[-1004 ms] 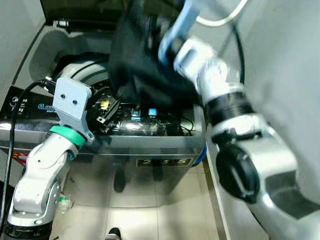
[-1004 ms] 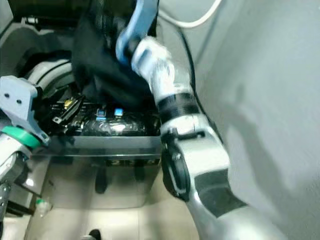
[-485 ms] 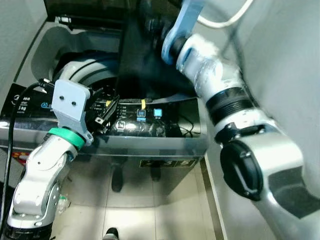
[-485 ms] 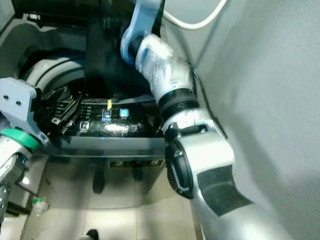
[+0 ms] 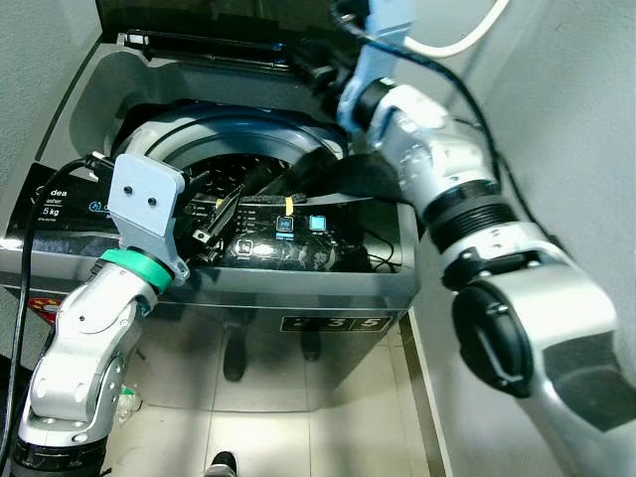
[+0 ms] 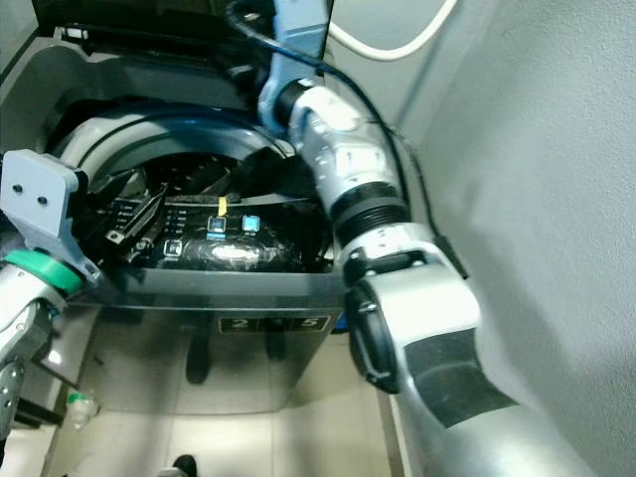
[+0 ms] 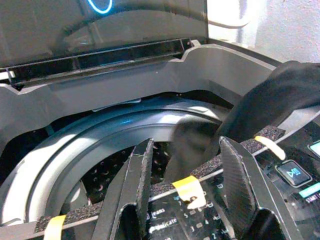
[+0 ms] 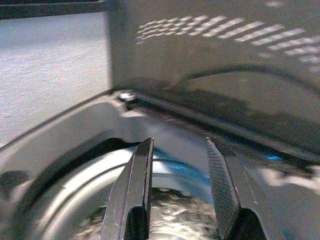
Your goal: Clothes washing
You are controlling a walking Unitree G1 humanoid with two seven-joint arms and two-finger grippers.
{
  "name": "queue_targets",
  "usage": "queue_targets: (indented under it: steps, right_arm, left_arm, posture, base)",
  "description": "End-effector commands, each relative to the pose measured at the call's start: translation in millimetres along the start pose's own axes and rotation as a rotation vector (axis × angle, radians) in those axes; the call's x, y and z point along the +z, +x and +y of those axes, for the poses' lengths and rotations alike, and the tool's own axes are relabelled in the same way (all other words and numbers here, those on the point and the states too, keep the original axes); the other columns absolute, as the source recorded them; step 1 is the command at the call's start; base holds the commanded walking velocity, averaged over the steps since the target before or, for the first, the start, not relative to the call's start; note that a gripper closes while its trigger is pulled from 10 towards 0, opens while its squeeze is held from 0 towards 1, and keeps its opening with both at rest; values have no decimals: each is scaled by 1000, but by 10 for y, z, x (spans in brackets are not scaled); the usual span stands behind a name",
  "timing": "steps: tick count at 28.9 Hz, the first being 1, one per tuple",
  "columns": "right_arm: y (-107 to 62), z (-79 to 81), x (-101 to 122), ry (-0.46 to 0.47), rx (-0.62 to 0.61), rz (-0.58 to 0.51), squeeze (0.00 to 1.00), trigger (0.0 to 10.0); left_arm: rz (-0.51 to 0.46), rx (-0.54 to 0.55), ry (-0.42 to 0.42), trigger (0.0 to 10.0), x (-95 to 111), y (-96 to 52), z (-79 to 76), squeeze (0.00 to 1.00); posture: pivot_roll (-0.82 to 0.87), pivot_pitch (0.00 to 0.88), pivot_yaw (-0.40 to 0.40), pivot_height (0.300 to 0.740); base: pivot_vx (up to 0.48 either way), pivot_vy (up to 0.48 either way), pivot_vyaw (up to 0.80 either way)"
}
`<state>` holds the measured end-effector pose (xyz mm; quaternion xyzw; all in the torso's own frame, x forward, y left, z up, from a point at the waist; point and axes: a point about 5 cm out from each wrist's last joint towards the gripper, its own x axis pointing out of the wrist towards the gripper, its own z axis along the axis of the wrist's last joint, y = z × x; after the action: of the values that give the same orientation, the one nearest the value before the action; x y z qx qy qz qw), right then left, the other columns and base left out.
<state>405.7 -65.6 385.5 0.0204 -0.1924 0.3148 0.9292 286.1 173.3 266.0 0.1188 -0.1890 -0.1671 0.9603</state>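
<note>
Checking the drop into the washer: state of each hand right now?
Left hand: open, empty, over the control panel.
Right hand: open, empty, above the drum; dark garment lies draped over the drum's edge.

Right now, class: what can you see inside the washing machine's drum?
A black garment hangs partly into the drum, draped over the front rim by the control panel. The perforated drum wall shows; the bottom is dark, hidden.
</note>
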Motion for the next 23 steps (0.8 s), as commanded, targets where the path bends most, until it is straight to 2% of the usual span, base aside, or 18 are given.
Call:
queue_targets:
  steps: [1,4,5,8,11,12,13,15,16,17,18,19,21,22,23]
  right_arm:
    - [-72,-95,-71,-5,-18,14,0,10000]
    - [-290,-270,-420,-104,14,202,0,10000]
    - [-290,-270,-420,-104,14,202,0,10000]
    - [-520,-444,-681,-87,-43,269,0,10000]
    - [-580,-486,-725,-79,-58,273,0,10000]
    - [-646,-527,-753,-58,-62,268,125,10000]
    - [-708,-580,-741,-29,-87,234,616,10000]
    - [-749,-617,-728,-9,-107,208,616,10000]
    - [-828,-685,-734,11,-156,184,282,10000]
    - [-911,-747,-758,18,-206,176,0,10000]
    - [-987,-793,-796,22,-246,177,0,10000]
    - [-987,-793,-796,22,-246,177,0,10000]
    - [-1138,-855,-866,24,-312,175,0,10000]
    - [-1138,-855,-866,24,-312,175,0,10000]
    - [-1195,-887,-840,39,-342,136,0,10000]
  left_arm:
    - [5,-19,7,10000,-23,-1,-34,0]
    - [14,-31,8,10000,-35,-3,-46,0]
    - [14,-31,8,10000,-35,-3,-46,0]
    - [18,-48,10,10000,-42,0,-66,0]
    - [18,-52,11,10000,-41,2,-69,0]
    - [18,-55,11,10000,-38,7,-67,0]
    - [18,-57,8,10000,-39,15,-65,0]
    - [19,-58,6,10000,-40,20,-63,0]
    - [21,-62,3,10000,-47,29,-70,0]
    - [23,-65,2,10000,-54,38,-83,0]
    - [25,-71,3,10000,-62,43,-97,0]
    - [25,-71,3,10000,-62,43,-97,0]
    - [26,-81,7,10000,-70,52,-121,0]
    - [26,-81,7,10000,-70,52,-121,0]
    - [24,-83,8,10000,-64,60,-125,0]
  posture:
    - [140,146,-40,740]
    - [141,145,-36,740]
    - [141,145,-36,740]
    - [144,144,-24,740]
    - [144,144,-24,740]
    - [144,144,-17,740]
    - [144,143,-12,740]
    - [144,143,-12,740]
    - [143,140,-6,740]
    - [143,140,-6,740]
    - [141,136,-2,740]
    - [141,136,-2,740]
    - [143,131,5,740]
    - [143,131,5,740]
    - [143,129,9,740]
  base:
    - [0,0,0]
    - [0,0,0]
    - [0,0,0]
    - [0,0,0]
    - [0,0,0]
    - [0,0,0]
    - [0,0,0]
    - [0,0,0]
    - [0,0,0]
    - [0,0,0]
    - [0,0,0]
    - [0,0,0]
    - [0,0,0]
    - [0,0,0]
    - [0,0,0]
